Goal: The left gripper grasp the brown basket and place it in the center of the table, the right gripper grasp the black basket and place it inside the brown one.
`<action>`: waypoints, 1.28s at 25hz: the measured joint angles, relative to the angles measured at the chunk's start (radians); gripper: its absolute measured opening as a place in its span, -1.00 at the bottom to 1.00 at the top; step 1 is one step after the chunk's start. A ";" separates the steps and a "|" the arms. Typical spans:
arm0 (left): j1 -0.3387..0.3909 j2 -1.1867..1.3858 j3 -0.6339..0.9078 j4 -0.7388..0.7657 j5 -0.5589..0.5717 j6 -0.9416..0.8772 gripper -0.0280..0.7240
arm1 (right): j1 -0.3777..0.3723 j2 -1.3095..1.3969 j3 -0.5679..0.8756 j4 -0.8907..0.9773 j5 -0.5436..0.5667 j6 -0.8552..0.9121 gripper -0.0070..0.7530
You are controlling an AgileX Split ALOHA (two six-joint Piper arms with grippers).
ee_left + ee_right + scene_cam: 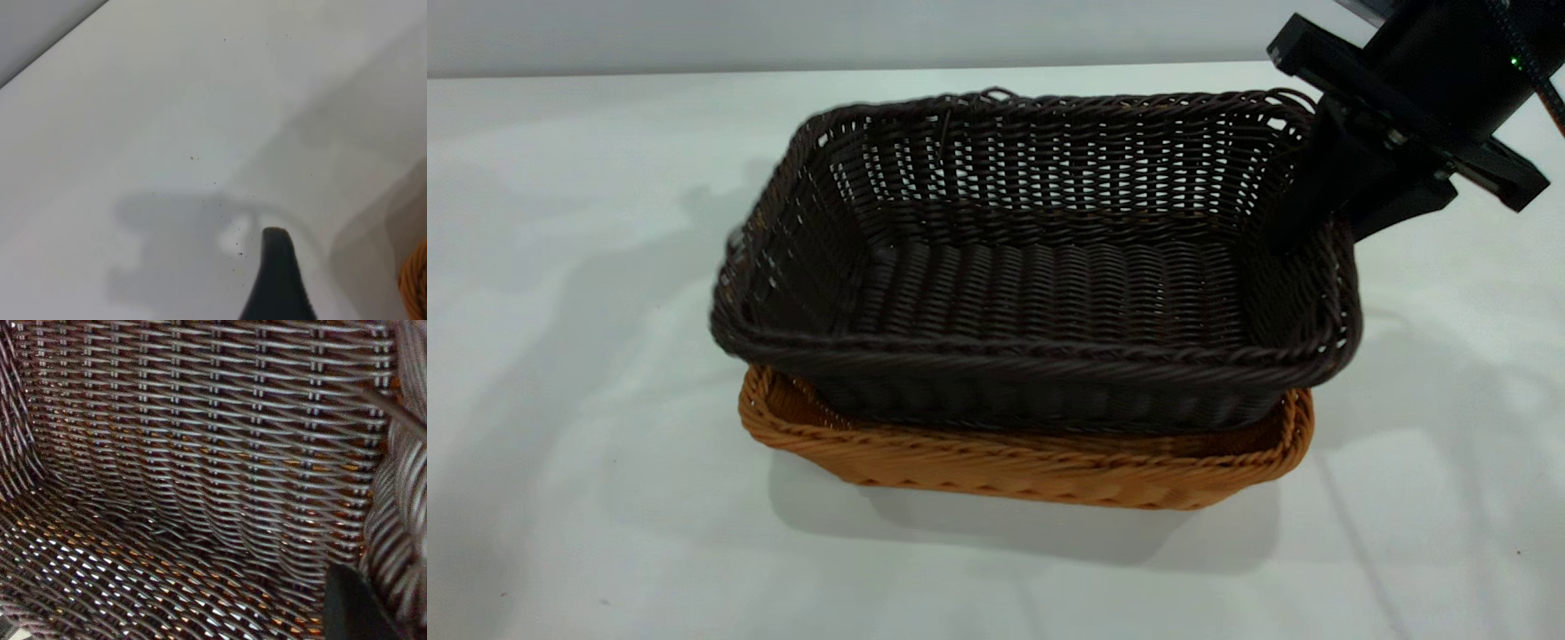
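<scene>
Baskets sit stacked near the middle of the plain white-grey flat surface (560, 356): we see the rectangular, very dark brown-black woven wicker basket (1040, 284) resting in the shallow rectangular orange-tan woven wicker basket (1032, 467), though tilted, with its 9 o'clock end riding higher above the tan rim than its 3 o'clock end. We judge the last step is in hand, nesting the dark basket inside the tan one.

Our right hand (1303, 200), black with narrow fingers, is at the dark basket's 3 o'clock wall, pinching that wall, one finger (353, 607) inside against the weave. Our left hand (277, 280) hangs over bare surface just beside the tan basket's edge; only one dark fingertip shows, so we cannot tell whether it is spread or pressed together.

Next, we think the dark basket needs lowering until it sits level and fully seated, then the right hand must release and lift away without dragging the wall.
</scene>
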 joint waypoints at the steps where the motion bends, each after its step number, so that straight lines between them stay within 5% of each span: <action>1: 0.000 0.000 0.000 0.000 0.001 0.000 0.38 | 0.000 0.000 0.000 -0.009 -0.004 0.007 -0.78; 8: 0.000 0.000 0.000 0.000 0.003 0.000 0.38 | 0.000 0.000 0.000 -0.009 -0.006 0.016 -0.56; 18: 0.000 -0.009 0.000 0.000 0.002 0.002 0.38 | -0.002 -0.017 0.000 -0.007 0.018 -0.076 0.48; 26: 0.000 -0.195 0.000 0.001 0.011 -0.034 0.38 | -0.106 -0.233 -0.017 -0.128 -0.003 -0.072 0.56; 32: 0.000 -0.377 0.000 0.112 0.049 -0.243 0.38 | -0.137 -0.544 -0.023 -0.163 0.005 -0.074 0.56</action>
